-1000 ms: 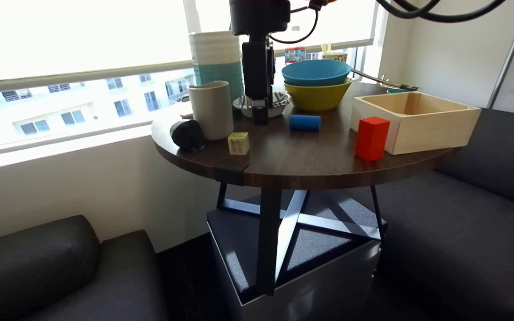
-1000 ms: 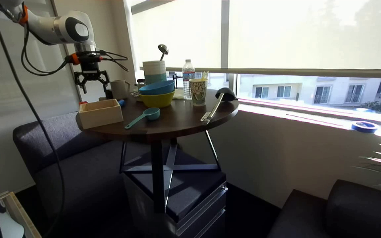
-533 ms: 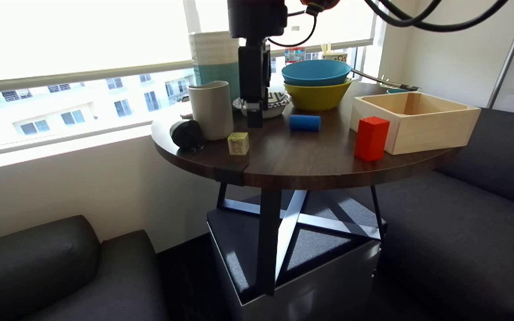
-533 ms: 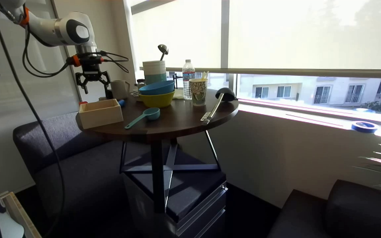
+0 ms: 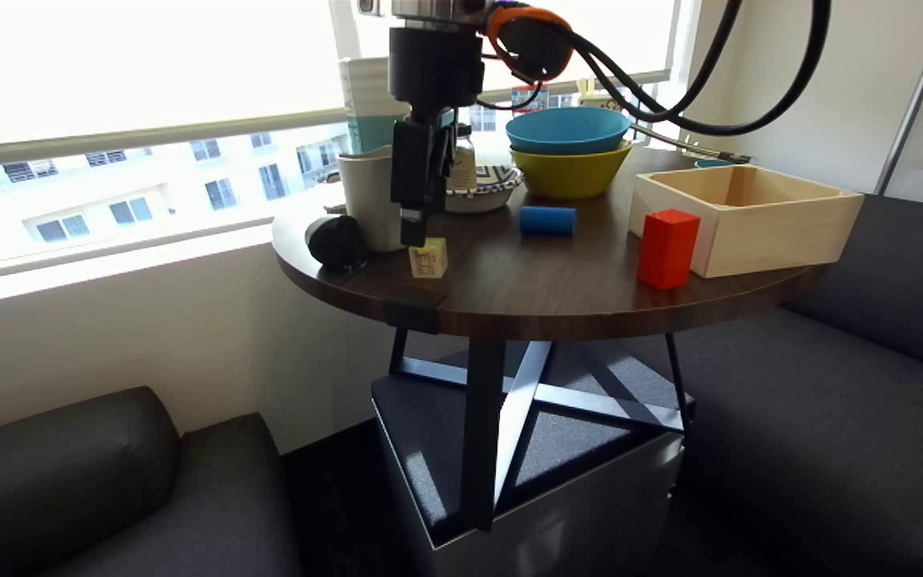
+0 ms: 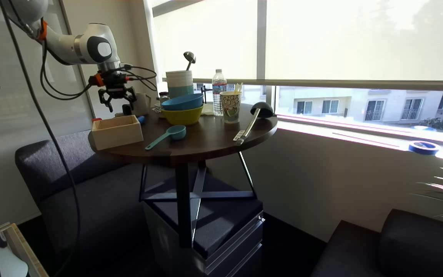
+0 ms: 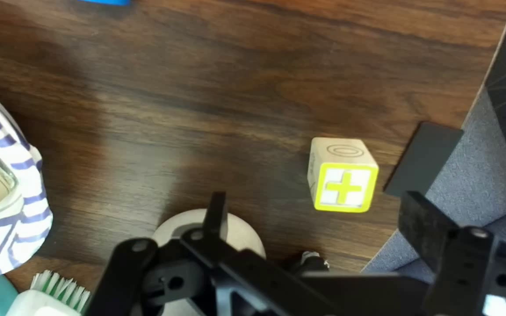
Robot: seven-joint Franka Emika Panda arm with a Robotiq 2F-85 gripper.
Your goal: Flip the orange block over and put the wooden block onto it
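Two jaws wide apart, holding nothing, orange block mostly hidden behind box in an exterior view

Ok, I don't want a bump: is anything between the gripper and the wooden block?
Nothing visible is between the gripper and the wooden block; in the wrist view, one finger overlaps the nearby mug.

white arm | round white joint cap | orange bands | black cables | black hand | round screw heads
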